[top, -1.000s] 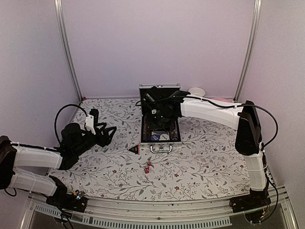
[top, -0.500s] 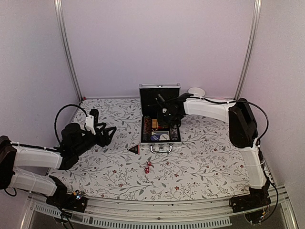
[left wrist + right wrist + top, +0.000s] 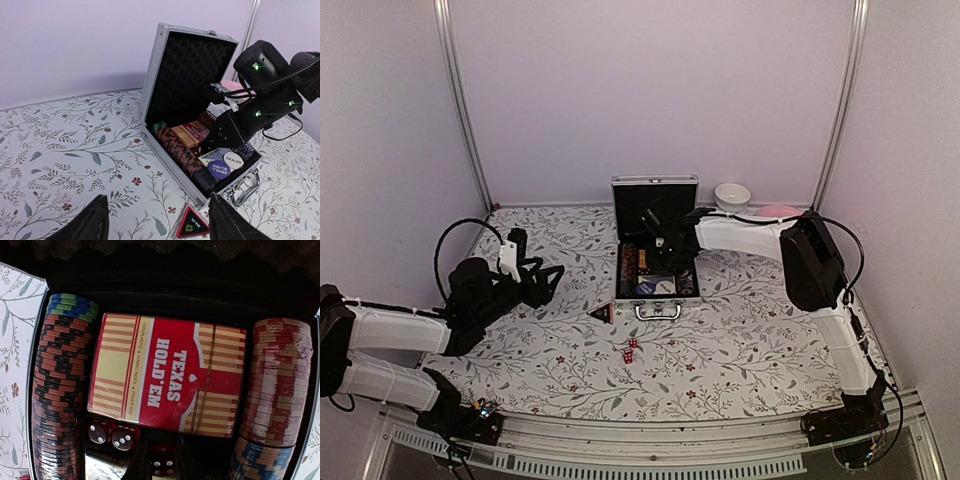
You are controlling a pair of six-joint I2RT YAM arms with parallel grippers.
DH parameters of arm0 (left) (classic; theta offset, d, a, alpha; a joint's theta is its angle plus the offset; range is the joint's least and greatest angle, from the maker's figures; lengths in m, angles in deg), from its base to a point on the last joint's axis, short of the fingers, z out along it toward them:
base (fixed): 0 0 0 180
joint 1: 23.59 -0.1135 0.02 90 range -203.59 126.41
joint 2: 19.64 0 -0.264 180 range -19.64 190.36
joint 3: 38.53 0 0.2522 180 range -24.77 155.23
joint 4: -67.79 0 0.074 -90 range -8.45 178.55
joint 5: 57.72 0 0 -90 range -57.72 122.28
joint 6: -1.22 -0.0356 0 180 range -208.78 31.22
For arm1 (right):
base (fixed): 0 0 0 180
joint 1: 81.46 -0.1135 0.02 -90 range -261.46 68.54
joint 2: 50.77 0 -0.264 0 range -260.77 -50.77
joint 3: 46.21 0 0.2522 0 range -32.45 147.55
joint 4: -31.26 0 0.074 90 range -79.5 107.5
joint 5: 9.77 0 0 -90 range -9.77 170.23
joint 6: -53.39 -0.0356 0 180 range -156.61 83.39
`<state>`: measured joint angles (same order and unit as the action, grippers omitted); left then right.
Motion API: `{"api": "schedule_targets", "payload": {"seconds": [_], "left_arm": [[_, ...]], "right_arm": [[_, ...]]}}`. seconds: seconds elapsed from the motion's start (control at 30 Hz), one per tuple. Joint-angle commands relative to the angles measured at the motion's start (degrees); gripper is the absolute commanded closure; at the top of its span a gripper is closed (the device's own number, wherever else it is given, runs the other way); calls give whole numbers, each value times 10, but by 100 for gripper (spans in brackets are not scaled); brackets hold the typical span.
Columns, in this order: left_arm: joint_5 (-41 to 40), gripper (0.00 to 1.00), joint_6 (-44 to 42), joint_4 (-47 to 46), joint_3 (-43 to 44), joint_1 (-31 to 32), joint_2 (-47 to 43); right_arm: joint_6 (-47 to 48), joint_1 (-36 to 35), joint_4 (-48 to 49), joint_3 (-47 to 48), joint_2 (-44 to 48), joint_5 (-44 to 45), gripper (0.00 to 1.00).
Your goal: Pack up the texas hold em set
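The card pack (image 3: 167,380) reads "TEXAS HOLD'EM", "JUMBO INDEX" and "POKER SIZE". A white disc (image 3: 233,160) says "DEALER", and a blue disc (image 3: 218,169) says "SMALL BLIND".

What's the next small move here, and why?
Probably open the right gripper to release the red die in the case: the card pack already lies inside between chip stacks, while the black triangular piece and other red dice lie outside on the table, unpacked.
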<state>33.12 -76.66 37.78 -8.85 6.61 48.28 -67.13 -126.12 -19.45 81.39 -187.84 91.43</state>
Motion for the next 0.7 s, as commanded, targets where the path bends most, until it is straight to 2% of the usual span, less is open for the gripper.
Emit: {"api": "schedule_targets", "payload": {"seconds": [0.0, 0.67], "left_arm": [[-3, 32, -3, 5, 6, -7, 5], [-1, 32, -1, 4, 7, -7, 10]], "right_arm": [[6, 7, 6, 15, -18, 2, 89], [0, 8, 19, 40, -39, -22, 88]]}}
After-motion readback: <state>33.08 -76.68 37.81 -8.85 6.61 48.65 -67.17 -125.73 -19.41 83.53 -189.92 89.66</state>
